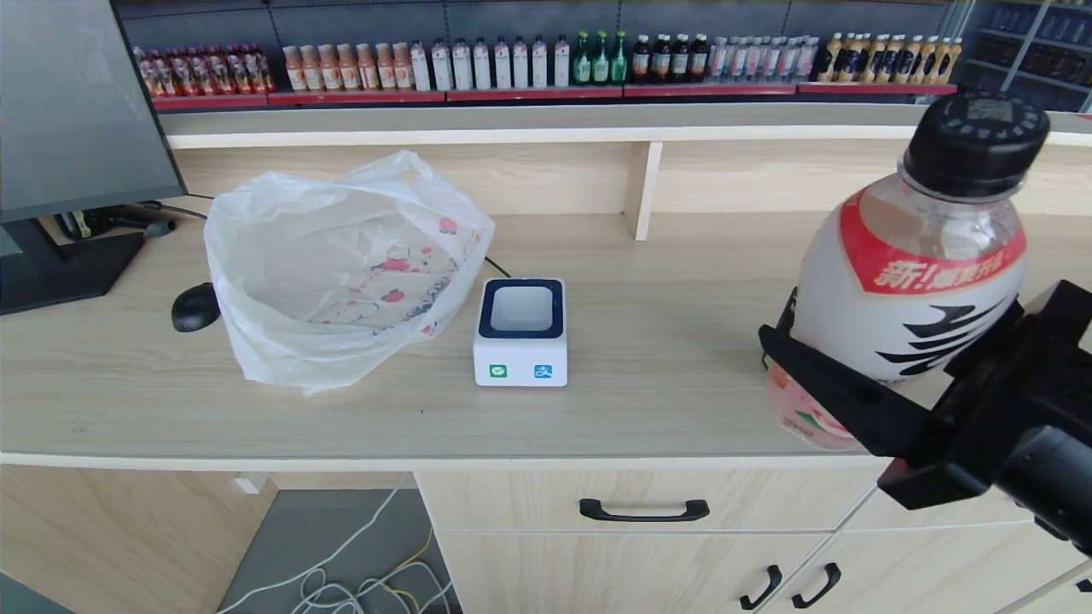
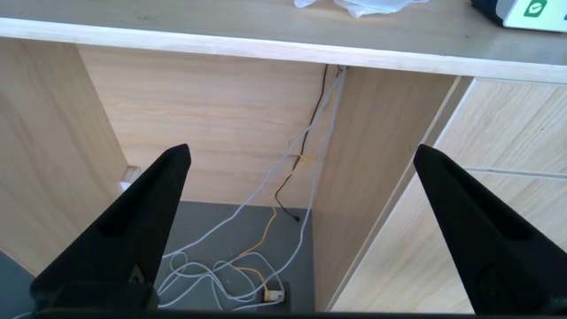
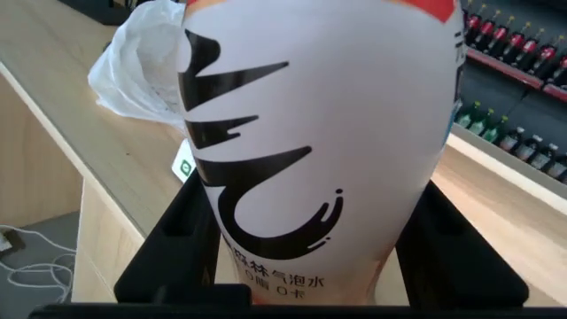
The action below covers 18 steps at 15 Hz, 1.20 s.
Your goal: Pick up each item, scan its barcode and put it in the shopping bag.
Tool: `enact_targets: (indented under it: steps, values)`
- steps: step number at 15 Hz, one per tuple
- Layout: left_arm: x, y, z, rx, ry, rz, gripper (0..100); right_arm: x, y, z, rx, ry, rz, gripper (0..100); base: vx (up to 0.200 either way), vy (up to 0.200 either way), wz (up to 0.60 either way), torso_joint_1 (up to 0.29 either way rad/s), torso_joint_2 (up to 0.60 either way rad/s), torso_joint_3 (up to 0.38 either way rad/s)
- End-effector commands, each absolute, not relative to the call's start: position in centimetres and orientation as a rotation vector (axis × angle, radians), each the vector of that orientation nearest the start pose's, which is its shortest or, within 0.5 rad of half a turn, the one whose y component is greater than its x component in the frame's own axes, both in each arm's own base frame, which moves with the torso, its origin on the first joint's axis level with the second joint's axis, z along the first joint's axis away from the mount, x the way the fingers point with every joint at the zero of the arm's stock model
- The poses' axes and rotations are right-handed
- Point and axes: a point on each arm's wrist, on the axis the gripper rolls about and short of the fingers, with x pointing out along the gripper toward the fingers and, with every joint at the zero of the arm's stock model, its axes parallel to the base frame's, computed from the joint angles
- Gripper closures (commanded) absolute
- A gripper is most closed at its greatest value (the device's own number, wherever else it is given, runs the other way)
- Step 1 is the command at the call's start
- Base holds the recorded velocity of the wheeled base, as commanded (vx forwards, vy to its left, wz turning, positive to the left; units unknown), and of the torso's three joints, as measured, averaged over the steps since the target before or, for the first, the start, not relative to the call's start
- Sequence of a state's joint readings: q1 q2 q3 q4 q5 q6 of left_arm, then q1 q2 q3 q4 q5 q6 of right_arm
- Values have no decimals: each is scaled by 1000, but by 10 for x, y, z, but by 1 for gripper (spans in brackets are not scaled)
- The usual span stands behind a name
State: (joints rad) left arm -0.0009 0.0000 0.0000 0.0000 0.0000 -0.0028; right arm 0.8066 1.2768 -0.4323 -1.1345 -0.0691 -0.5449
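Worktop (image 1: 682, 409): pale wood, carried your shopping bag (image 1: 341, 264) at left, scanner (image 1: 520, 333) just beside it
Right end effector (image 1: 891, 341): gripped your bottle (image 1: 921, 247) upright over the right front edge
Left end effector (image 2: 301, 155): spread wide, below worktop level

Surface (image 1: 665, 324): pale wood grain, matt, smooth. Bag (image 1: 341, 264): thin translucent plastic film, crinkled, slight sheen. Scanner (image 1: 520, 341): smooth white plastic, glossy dark rim. Bottle (image 1: 913, 281): clear plastic, glossy printed sleeve. Cap (image 1: 977, 141): black, ribbed, matt. Right pincer (image 1: 917, 358): matt black, looks plastic.
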Motion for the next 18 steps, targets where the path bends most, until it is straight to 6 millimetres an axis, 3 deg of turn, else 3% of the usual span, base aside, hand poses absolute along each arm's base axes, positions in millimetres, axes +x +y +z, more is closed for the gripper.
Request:
enact_targets:
  steps: [1, 5, 10, 13, 18]
  values:
    - [-23, 0, 75, -3, 0, -2, 0, 132, 157, 235, -493, -496, 689, 100, 0, 0, 0, 0, 0, 0]
    - [-23, 0, 75, -3, 0, 0, 0, 127, 198, 228, -701, -607, 762, 100, 0, 0, 0, 0, 0, 0]
    - [-23, 0, 75, -3, 0, 0, 0, 128, 229, 207, -875, -853, 744, 100, 0, 0, 0, 0, 0, 0]
    - [-23, 0, 75, -3, 0, -2, 0, 124, 223, 192, -967, -910, 738, 100, 0, 0, 0, 0, 0, 0]
    - [-23, 0, 75, -3, 0, 0, 0, 122, 224, 191, -1064, -1084, 750, 100, 0, 0, 0, 0, 0, 0]
